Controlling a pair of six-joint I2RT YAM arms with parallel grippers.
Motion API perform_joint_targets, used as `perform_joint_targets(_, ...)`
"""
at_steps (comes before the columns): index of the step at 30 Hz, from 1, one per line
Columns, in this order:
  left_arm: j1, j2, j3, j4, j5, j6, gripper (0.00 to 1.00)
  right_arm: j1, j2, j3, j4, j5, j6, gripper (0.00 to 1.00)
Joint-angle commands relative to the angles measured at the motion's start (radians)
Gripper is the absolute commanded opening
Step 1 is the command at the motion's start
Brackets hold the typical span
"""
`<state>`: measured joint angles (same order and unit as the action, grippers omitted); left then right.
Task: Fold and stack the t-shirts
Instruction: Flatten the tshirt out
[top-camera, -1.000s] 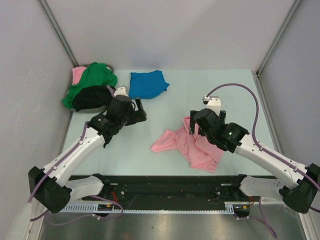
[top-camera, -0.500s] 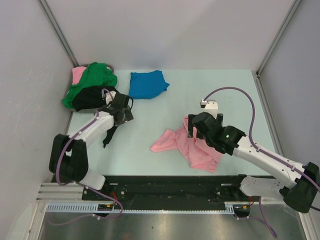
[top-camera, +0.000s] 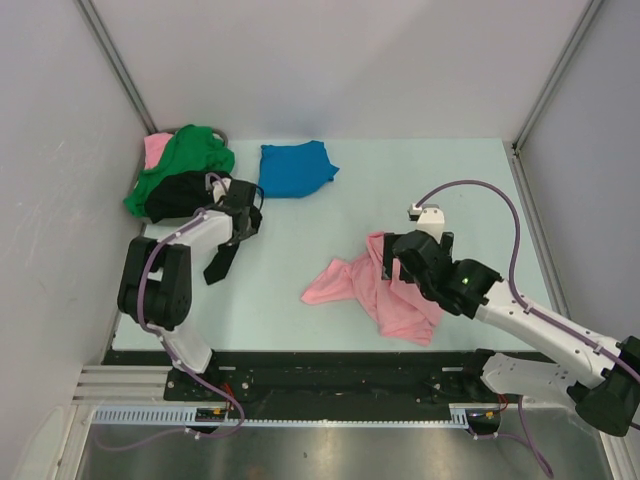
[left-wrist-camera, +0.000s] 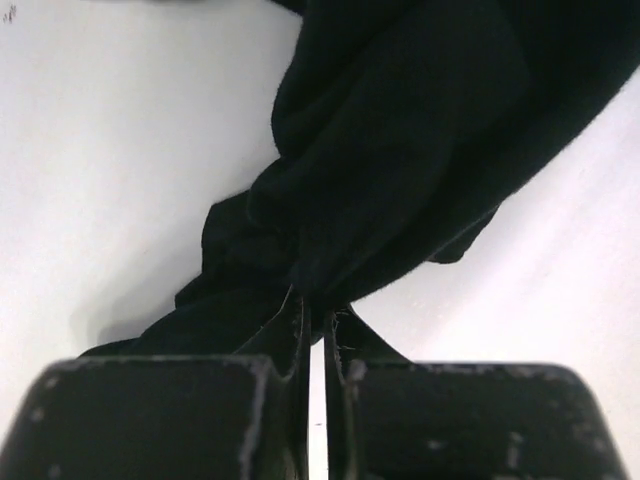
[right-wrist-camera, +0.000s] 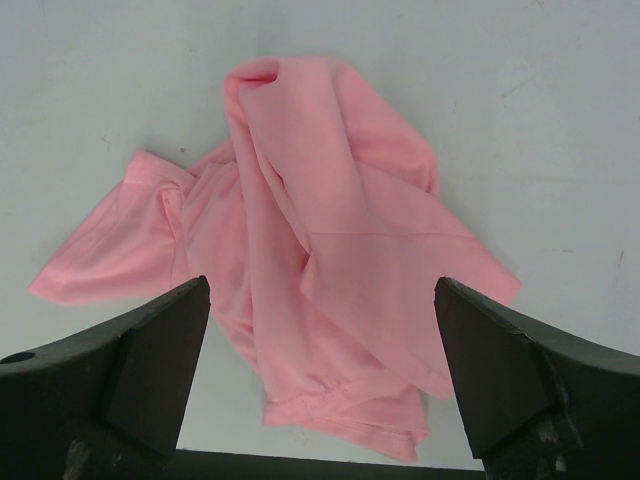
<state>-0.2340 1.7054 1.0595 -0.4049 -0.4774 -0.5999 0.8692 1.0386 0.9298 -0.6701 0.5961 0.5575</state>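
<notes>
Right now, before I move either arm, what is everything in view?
crumpled light pink cloth t-shirt: one, pink, centre-right of table, not held.
folded bright blue cloth t-shirt: one, blue, far centre-left.
green cloth t-shirt: one, green, heaped in far left corner.
black cloth t-shirt: one, black, touching the green one's near side.
other pink cloth: one, pink, partly under the green t-shirt.
pale table: one, pale blue-green, under everything.
left fingers: two, black, shut on the black cloth t-shirt.
right fingers: two, black, open above the pink t-shirt.
</notes>
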Motion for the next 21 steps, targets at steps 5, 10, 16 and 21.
perform_joint_targets(5, 0.007, -0.159, 0.151, -0.012, -0.003, 0.029, 0.00, 0.004, -0.040, -0.008, 0.009, 0.025, -0.004, 1.00)
perform_joint_targets(10, 0.035, -0.231, 0.402, -0.116, -0.018, 0.083, 0.00, 0.004, -0.048, -0.008, 0.021, 0.013, -0.013, 1.00)
perform_joint_targets(16, 0.102, -0.167, 0.663, -0.182, -0.107, 0.118, 0.00, 0.004, -0.016, -0.011, 0.030, 0.019, -0.010, 1.00)
perform_joint_targets(21, 0.193, -0.070, 0.794, -0.218, -0.161, 0.136, 0.00, 0.004, 0.026, -0.016, 0.069, 0.005, -0.018, 0.99)
